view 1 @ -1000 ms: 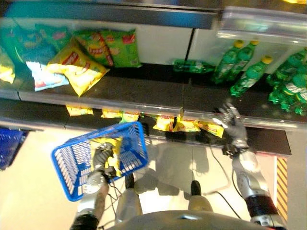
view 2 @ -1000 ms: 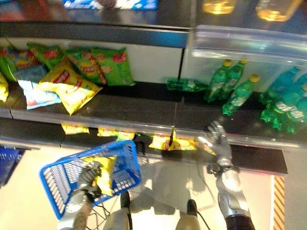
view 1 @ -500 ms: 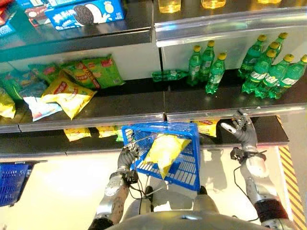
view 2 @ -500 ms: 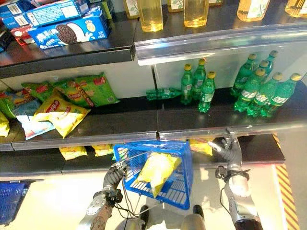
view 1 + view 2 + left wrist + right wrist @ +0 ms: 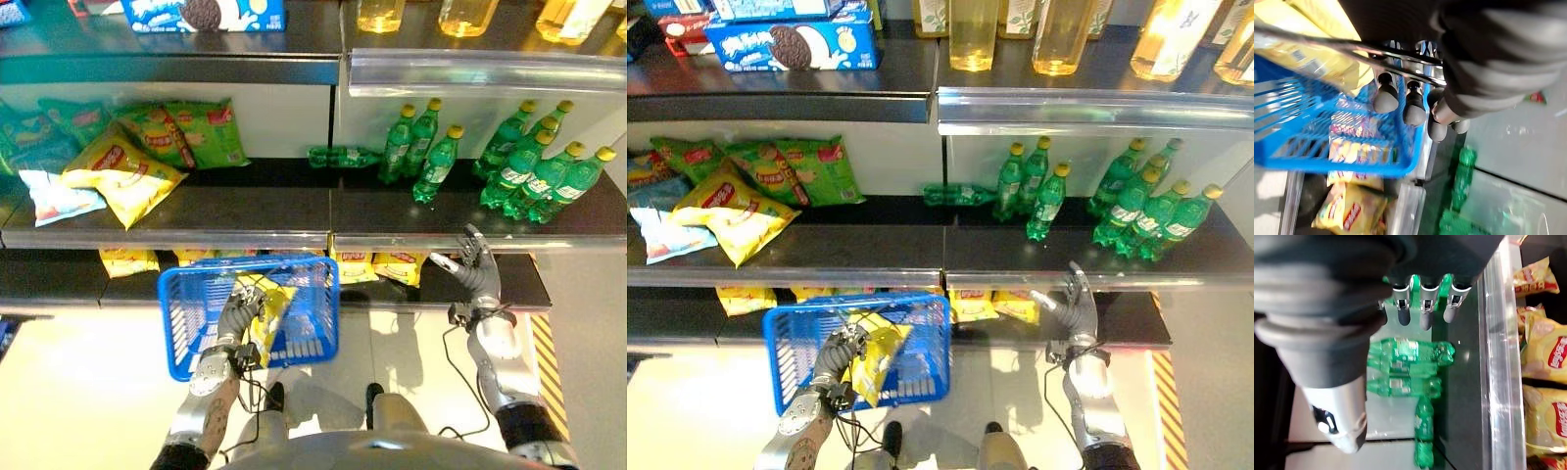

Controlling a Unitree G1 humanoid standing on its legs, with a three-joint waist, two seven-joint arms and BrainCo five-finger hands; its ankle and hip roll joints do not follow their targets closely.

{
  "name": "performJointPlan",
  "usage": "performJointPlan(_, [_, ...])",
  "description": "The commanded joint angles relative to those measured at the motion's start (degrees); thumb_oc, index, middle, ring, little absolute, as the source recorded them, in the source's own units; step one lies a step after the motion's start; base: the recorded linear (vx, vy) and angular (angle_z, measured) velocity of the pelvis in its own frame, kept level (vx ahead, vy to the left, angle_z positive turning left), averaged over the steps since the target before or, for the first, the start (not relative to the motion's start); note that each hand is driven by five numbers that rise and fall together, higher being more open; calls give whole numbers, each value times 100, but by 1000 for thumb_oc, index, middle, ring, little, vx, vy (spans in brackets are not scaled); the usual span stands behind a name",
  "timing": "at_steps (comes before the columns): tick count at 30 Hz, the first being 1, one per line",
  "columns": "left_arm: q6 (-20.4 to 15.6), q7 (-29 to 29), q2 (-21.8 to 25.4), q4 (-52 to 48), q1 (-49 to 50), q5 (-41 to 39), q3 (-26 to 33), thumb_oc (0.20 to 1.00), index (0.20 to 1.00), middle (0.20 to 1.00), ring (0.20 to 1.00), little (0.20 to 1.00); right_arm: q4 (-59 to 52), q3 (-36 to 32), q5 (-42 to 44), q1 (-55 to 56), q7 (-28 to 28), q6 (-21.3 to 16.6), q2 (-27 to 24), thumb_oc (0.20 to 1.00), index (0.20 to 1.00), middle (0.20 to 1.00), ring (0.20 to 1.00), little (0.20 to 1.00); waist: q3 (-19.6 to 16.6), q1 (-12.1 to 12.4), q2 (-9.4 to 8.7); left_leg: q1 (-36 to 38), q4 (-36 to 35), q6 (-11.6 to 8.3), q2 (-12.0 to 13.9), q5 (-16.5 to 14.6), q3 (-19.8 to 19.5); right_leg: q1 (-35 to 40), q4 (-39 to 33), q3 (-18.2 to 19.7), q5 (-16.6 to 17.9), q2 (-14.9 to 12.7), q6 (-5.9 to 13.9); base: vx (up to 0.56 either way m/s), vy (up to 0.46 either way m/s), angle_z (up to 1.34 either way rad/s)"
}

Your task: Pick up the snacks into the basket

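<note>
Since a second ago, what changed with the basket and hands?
The blue basket, tilted steeply at the robot's left, swung right, then settled near level at centre-left. The left hand stays shut on its handle, the yellow snack bag still inside. The right hand stays open at the bottle shelf's front edge.

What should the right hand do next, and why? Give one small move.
Probably lower the right hand toward the yellow snack bags on the lower shelf. It hovers open and empty at the middle shelf's front edge, just above and beside them, while the left hand holds the blue basket by its handle, with one yellow bag already inside.
</note>
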Motion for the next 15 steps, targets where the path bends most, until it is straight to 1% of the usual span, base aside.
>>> performJointPlan(1, [-607,-110,109,-1195,-352,104,218,200,200,200,200,200,-405,-170,-122,-253,-103,-156,-171,1000,1000,1000,1000,1000,-183,61,-222,663,53,428,-774,-599,182,-291,-1160,170,733,-210,397,65,-142,74])
performJointPlan(2, [-611,-118,87,-1198,-299,118,236,200,200,200,200,200,-392,-171,-127,-261,-133,-148,-177,1000,1000,1000,1000,1000,-239,95,-251,667,-10,394,-768,-588,144,-190,-1331,57,803,-269,426,83,-266,27])
performJointPlan(3, [-610,-94,20,-1254,-104,106,332,200,200,200,200,200,-324,-142,-204,-377,-246,-100,-212,1000,1000,1000,1000,1000,-299,187,-265,704,-72,329,-623,-572,281,-166,-1281,-211,852,-293,460,101,-377,10])
performJointPlan(5, [-570,-49,5,-1256,-47,24,353,200,200,200,200,200,-414,-173,-236,-331,-376,-85,-237,1000,1000,1000,1000,1000,-285,160,-235,651,-47,202,-420,-512,284,-158,-1100,-113,648,-163,338,69,-383,0])
performJointPlan(6, [-569,-52,11,-1251,-31,10,364,200,200,200,200,200,-438,-206,-221,-279,-393,-87,-241,1000,1000,1000,1000,1000,-282,160,-234,617,-23,152,-339,-503,219,-143,-1047,-142,553,-113,278,69,-346,5])
performJointPlan(8, [-579,-22,-27,-1305,55,79,496,200,200,200,200,200,-527,-319,-339,-182,-449,-76,-318,1000,1000,1000,1000,1000,-245,180,-217,522,198,18,-209,-532,72,-81,-878,-412,417,-60,192,85,-350,19])
performJointPlan(10, [-555,-1,-72,-1332,82,67,475,200,200,200,200,200,-530,-372,-326,-136,-536,-76,-340,1000,1000,1000,1000,1000,-182,165,-199,375,486,-45,-157,-509,15,17,-849,-531,317,-13,111,41,-230,44])
performJointPlan(11, [-554,1,-72,-1333,82,68,473,200,200,200,200,200,-530,-373,-325,-136,-536,-77,-341,1000,1000,1000,1000,1000,-179,158,-195,365,507,-48,-157,-520,5,21,-847,-541,314,-12,108,57,-266,49])
performJointPlan(12, [-572,21,-136,-1365,153,44,504,200,200,200,200,200,-506,-476,-284,-125,-587,-61,-422,1000,1000,1000,1000,1000,-99,195,-198,258,759,-77,-153,-470,-56,112,-797,-633,222,46,28,49,-201,31])
performJointPlan(13, [-569,18,-156,-1374,183,26,494,200,200,200,200,200,-501,-494,-262,-122,-608,-46,-441,1000,1000,1000,1000,1000,-88,188,-178,252,752,-65,-167,-465,-45,129,-794,-655,214,54,8,46,-241,34])
performJointPlan(15, [-562,18,-163,-1369,217,-3,448,200,200,200,200,200,-403,-543,-194,-206,-706,-21,-491,1000,1000,1000,1000,1000,-40,180,-117,163,660,-30,-226,-335,49,115,-780,-706,158,69,-19,-15,-68,30])
